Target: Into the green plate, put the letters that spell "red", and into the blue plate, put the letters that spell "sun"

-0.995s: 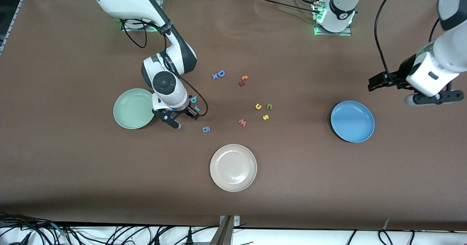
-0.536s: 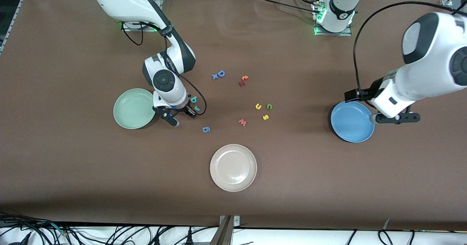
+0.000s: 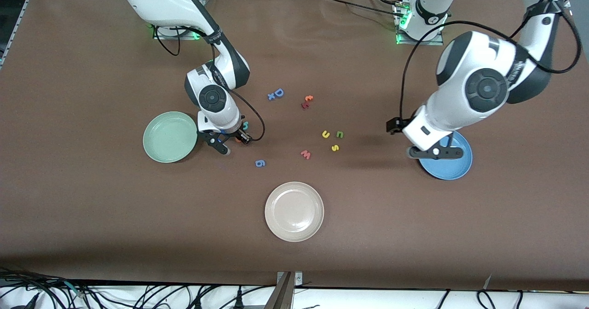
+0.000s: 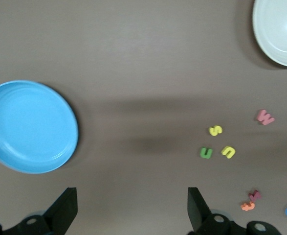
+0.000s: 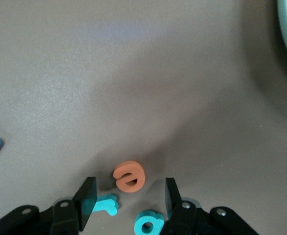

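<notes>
Fingers of the right gripper are spread, low over the table just beside the green plate, straddling the orange "e" without touching it. Teal "r" and teal "d" lie between the fingers too, closer to the wrist; in the front view only a bit of the "d" shows past the arm. Green plate holds no letters.

Left gripper has its fingers spread wide, nothing between them, hanging over the rim of the blue plate on the side toward the letters. Blue plate holds no letters.

Yellow "u", green "n" and yellow "s" sit in a tight cluster mid-table, between the two arms, the "s" nearest the front camera. Salmon "w" lies just beside them toward the right arm's end. Blue "g" lies near the right gripper, nearer the camera. Blue "D" and a small red-orange pair lie farther from the camera. White plate is nearest the camera.
</notes>
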Available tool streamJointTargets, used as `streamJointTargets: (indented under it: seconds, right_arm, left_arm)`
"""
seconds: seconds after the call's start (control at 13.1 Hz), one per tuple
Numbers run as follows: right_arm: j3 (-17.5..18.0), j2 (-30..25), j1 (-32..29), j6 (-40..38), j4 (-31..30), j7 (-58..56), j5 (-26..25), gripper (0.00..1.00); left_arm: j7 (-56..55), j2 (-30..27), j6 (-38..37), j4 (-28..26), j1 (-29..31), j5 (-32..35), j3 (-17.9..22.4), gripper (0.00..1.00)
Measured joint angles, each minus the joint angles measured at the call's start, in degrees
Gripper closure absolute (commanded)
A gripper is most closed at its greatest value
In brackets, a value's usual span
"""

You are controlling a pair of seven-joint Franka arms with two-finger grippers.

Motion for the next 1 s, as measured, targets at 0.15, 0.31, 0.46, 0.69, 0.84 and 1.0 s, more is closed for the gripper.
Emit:
streamJointTargets:
  seconds: [0.15, 0.31, 0.46, 0.69, 0.84, 1.0]
  right_arm:
    - [-0.18, 0.0, 0.0, 0.2, -0.02, 0.05, 0.0, 0.36]
    - [-0.57, -0.07, 0.0, 0.58, 0.01, 0.17, 0.01, 0.37]
    - [-1.06, -0.09, -0.02, 1.58, 0.01, 2.3, 0.04, 0.38]
    - [-1.07, -0.03, 0.08, 2.2, -0.02, 7.59, 0.03, 0.38]
    - [-1.07, 0.11, 0.12, 2.2, -0.16, 8.1, 0.03, 0.38]
    - [-1.04, 0.18, 0.14, 2.2, -0.64, 8.44, 0.03, 0.4]
  left_arm:
    - [5.17, 0.55, 4.08, -1.43, -1.58, 0.0, -0.02, 0.01]
    - [12.01, 0.82, 9.92, -5.54, -1.91, -0.61, 0.01, 0.01]
    - [14.42, 1.36, 15.09, -9.73, -1.95, -2.93, 0.07, 0.03]
    - [14.21, 3.41, 18.96, -12.71, -4.68, -3.93, -0.06, 0.01]
    - [9.84, 4.5, 20.89, -13.82, -7.05, -4.27, -0.08, 0.0]
    - [5.59, 5.07, 21.9, -14.75, -8.92, -4.29, -0.1, 0.0]
